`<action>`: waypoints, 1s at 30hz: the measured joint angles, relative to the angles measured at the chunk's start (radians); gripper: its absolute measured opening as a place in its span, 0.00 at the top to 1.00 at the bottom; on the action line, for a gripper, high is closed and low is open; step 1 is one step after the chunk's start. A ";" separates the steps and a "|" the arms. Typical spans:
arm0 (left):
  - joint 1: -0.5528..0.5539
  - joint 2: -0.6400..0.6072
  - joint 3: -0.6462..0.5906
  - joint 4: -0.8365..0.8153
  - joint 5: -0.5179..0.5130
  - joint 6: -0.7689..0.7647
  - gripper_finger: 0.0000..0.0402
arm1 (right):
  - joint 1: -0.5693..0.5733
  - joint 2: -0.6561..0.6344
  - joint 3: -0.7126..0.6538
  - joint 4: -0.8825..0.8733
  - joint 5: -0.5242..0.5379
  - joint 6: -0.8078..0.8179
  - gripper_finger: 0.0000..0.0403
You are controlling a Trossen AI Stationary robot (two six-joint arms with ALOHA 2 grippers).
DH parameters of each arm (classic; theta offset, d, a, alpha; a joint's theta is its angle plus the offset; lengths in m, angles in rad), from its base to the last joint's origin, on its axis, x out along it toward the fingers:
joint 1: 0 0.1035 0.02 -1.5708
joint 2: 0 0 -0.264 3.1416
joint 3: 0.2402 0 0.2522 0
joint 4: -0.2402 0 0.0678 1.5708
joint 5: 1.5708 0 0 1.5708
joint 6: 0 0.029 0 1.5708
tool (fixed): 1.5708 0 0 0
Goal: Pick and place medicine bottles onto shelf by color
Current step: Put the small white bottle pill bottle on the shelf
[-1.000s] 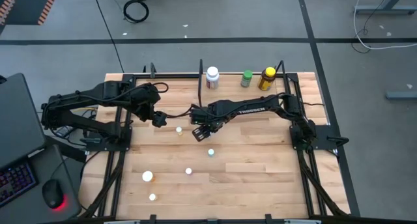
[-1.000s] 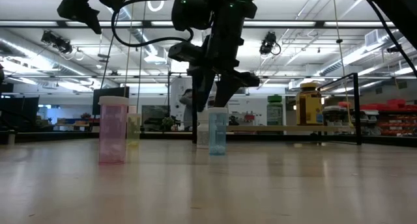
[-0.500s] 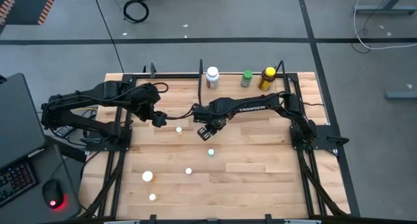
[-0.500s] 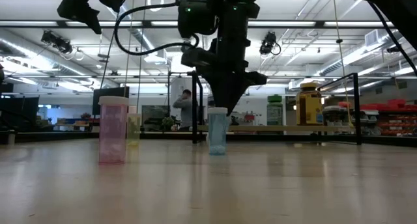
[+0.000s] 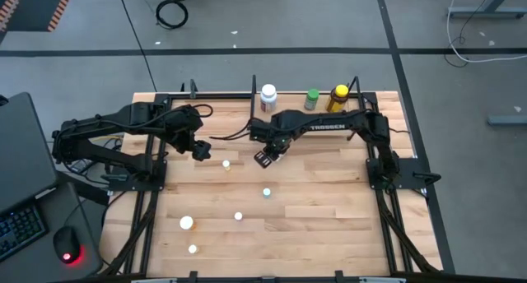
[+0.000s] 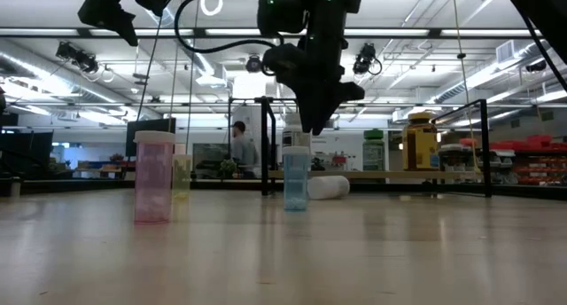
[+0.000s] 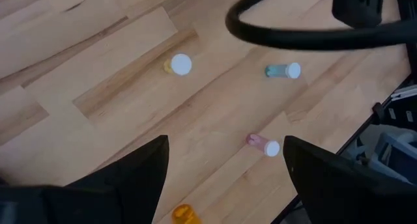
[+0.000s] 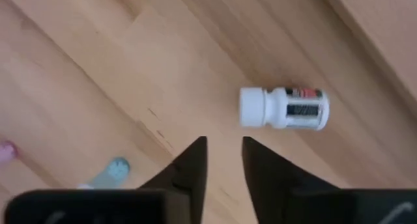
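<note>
Right gripper (image 8: 225, 160) hangs above the tabletop (image 5: 329, 209) near the shelf (image 5: 292, 102), fingers nearly closed with a narrow gap, holding nothing. I see a white labelled bottle (image 8: 285, 108) lying on its side on the table, just ahead of the fingertips, clear of them. Risk as I judge it: it's round and lying down, so an off-centre pinch rolls it away. Left gripper (image 7: 225, 165) waits spread wide over the left side, empty.
</note>
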 joint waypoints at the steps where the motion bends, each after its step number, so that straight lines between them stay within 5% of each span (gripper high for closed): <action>1: 0.000 0.000 0.000 0.000 0.000 0.005 0.24 | -0.001 0.000 0.000 -0.010 -0.011 -0.024 0.70; 12: 0.000 0.000 0.000 0.000 0.001 0.040 0.24 | 0.085 0.010 -0.004 -0.048 0.056 -0.552 0.30; 30: -0.082 0.001 0.000 0.010 -0.072 -0.094 0.24 | 0.100 0.132 -0.030 -0.077 0.167 -0.771 0.31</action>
